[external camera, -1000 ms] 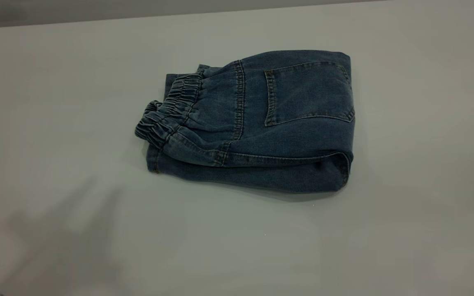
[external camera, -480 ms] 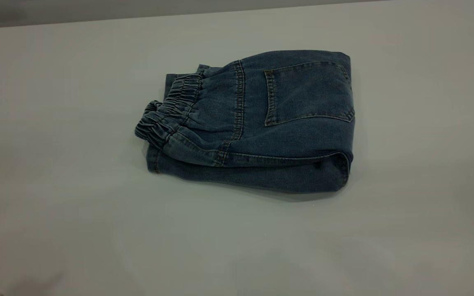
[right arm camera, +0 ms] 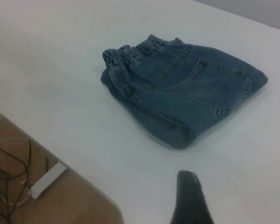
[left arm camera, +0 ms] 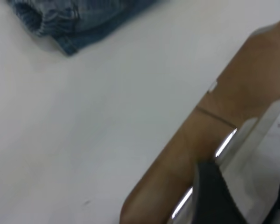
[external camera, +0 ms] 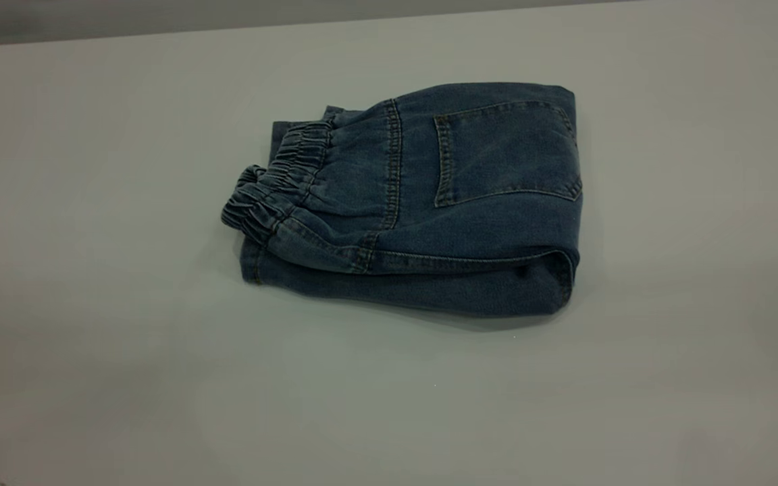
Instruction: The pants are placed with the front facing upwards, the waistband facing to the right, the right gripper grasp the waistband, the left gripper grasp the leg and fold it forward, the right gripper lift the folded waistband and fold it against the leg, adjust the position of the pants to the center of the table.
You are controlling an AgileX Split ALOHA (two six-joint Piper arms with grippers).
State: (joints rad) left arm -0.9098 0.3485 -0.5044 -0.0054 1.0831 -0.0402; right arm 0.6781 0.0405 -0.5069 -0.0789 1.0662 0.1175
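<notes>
the pants (external camera: 423,202) lay folded into a compact bundle near the middle of the table (external camera: 92,270), a square back pocket (external camera: 504,152) facing up and the ruched waistband (external camera: 274,185) at the bundle's left end in the exterior view, resting on the layers beneath. neither gripper touched the denim; both arms were drawn back out of the exterior view. only one dark fingertip (right arm camera: 189,200) showed in the right wrist view, but both grippers stood partly open.

Left wrist view crops the pants (left arm camera: 74,21) at the frame edge; only one right gripper (right arm camera: 190,198) fingertip shows.
</notes>
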